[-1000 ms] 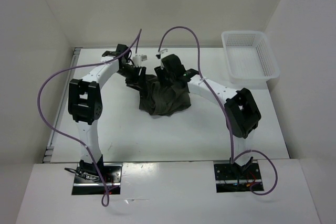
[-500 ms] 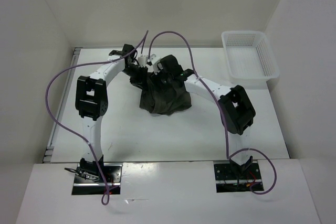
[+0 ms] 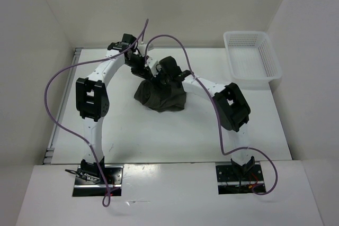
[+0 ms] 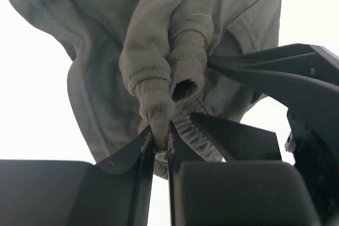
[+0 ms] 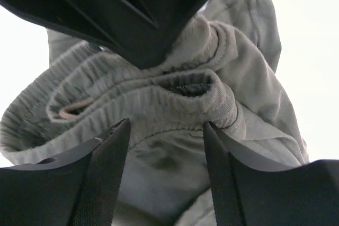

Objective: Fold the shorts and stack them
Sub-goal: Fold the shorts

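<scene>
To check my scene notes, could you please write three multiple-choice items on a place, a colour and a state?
1. Where is the basket? A near left corner; B far right corner; C between the arm bases.
2. What colour are the cables? A yellow; B green; C purple.
3. The left gripper is: A shut on the shorts; B wide open; C holding the basket.
1 B, it sits far right in the top view; 2 C, both loops show purple; 3 A, its fingers pinch a fabric fold.
</scene>
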`<state>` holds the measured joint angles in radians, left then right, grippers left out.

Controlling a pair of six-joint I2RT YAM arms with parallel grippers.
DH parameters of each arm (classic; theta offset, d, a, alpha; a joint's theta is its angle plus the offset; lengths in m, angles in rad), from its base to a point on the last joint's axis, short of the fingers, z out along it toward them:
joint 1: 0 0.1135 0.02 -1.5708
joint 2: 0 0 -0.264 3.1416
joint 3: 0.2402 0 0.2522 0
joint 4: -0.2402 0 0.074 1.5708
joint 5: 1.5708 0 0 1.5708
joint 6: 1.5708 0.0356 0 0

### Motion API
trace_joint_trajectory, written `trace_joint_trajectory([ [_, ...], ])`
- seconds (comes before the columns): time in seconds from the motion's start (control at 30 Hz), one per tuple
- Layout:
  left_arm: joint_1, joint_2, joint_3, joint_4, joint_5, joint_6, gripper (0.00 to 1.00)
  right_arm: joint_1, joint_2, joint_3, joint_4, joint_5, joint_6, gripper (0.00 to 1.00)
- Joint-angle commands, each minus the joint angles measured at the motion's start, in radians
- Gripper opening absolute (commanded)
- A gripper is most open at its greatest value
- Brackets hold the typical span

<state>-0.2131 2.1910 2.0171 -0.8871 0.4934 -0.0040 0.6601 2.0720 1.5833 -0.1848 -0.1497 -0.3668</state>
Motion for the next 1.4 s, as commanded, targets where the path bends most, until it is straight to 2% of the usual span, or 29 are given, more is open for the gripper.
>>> trace_joint_trajectory([
  [0.0,0.0,0.022,0.049,0.014,0.039,0.004,0.19,-0.013,0.014,0.049,0.076,0.033,0.0,0.61],
  [0.1,0.0,0.035,0.069,0.005,0.039,0.004,0.19,-0.013,0.034,0.07,0.114,0.074,0.049,0.61],
  [0.3,0.0,0.046,0.087,-0.006,0.03,0.004,0.19,-0.013,0.063,0.119,0.186,0.183,0.037,0.61],
  [0.5,0.0,0.075,0.118,-0.015,0.039,0.004,0.19,-0.013,0.096,0.168,0.177,0.135,0.028,0.6],
  [0.57,0.0,0.075,0.138,-0.015,0.039,0.004,0.19,-0.013,0.106,0.181,0.168,0.134,0.017,0.51],
  [0.6,0.0,0.084,0.138,-0.015,0.039,0.004,0.19,-0.013,0.106,0.181,0.157,0.121,0.017,0.34],
  [0.7,0.0,0.096,0.181,-0.015,0.039,0.004,0.19,-0.013,0.106,0.172,0.131,0.089,0.017,0.11],
  [0.8,0.009,0.115,0.225,-0.015,0.039,0.004,0.2,-0.013,0.082,0.162,0.107,0.055,0.017,0.01],
  [0.97,0.009,0.17,0.411,-0.015,0.048,0.004,0.2,-0.013,0.002,0.09,0.097,0.01,0.006,0.01],
  [1.13,0.009,0.255,0.505,-0.024,0.048,0.004,0.22,-0.013,-0.053,0.079,0.097,-0.011,0.018,0.01],
  [1.23,0.009,0.317,0.516,-0.024,0.001,0.004,0.32,-0.013,-0.053,0.102,0.097,0.012,0.037,0.01],
  [1.37,0.009,0.387,0.551,-0.046,-0.01,0.004,0.38,-0.013,-0.007,0.161,0.13,0.081,0.08,0.01],
])
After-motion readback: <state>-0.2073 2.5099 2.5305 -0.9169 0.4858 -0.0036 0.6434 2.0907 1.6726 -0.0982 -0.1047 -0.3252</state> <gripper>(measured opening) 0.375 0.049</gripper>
